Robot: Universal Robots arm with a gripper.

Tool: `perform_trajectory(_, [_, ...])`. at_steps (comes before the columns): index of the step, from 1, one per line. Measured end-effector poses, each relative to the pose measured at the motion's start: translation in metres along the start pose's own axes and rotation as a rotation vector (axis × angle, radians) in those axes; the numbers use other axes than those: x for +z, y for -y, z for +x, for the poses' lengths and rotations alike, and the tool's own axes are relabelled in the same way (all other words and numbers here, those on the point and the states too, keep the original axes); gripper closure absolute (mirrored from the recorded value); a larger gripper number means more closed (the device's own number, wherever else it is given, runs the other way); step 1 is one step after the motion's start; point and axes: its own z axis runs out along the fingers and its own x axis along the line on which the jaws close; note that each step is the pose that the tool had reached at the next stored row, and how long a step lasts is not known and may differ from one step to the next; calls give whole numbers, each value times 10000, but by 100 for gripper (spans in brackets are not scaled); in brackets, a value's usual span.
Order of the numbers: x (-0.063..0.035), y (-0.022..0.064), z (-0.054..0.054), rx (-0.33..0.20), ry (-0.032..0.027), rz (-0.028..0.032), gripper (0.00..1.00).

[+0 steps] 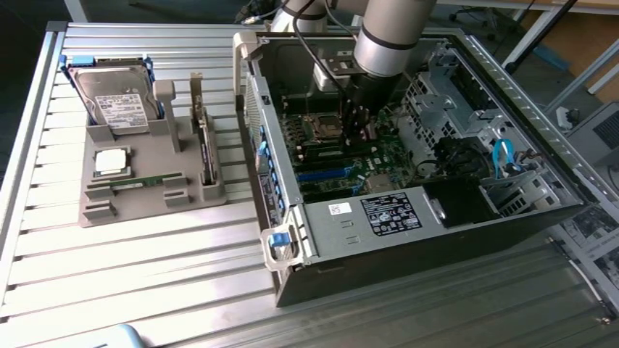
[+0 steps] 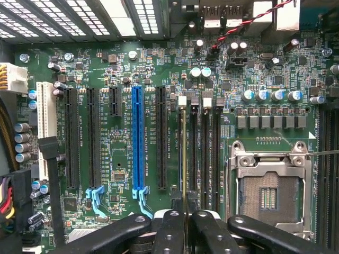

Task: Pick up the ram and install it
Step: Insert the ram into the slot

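In the wrist view the ram point(image 2: 184, 159) shows edge-on as a thin green-gold strip. It stands upright in the memory slot closest to the long black expansion slot point(image 2: 161, 137) on the motherboard. My gripper point(image 2: 185, 218) sits directly over it, its black fingers point(image 2: 169, 233) close together on either side of the strip and shut on its middle. From outside, the arm reaches down into the open computer case point(image 1: 290, 246), and the gripper point(image 1: 356, 125) is low over the board beside the processor socket point(image 1: 322, 127).
The empty silver processor socket point(image 2: 267, 193) lies right beside the memory slots, and three more black slots point(image 2: 206, 153) stand between. A grey holder point(image 1: 145, 199) at the exterior view's left carries a hard drive point(image 1: 116, 105), a square chip point(image 1: 111, 161) and a green stick point(image 1: 145, 180). Drive cages and cables point(image 1: 503, 156) crowd the case.
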Motion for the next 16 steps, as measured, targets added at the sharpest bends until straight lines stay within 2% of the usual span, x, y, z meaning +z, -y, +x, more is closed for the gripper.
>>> perform_trajectory(1, [0,0,0,0,0,-1,81])
perform_trajectory(2, [0,0,0,0,0,-1,81])
perform_trajectory(3, [0,0,0,0,0,-1,74])
perform_trajectory(16, [-47,0,2,0,-10,0,74])
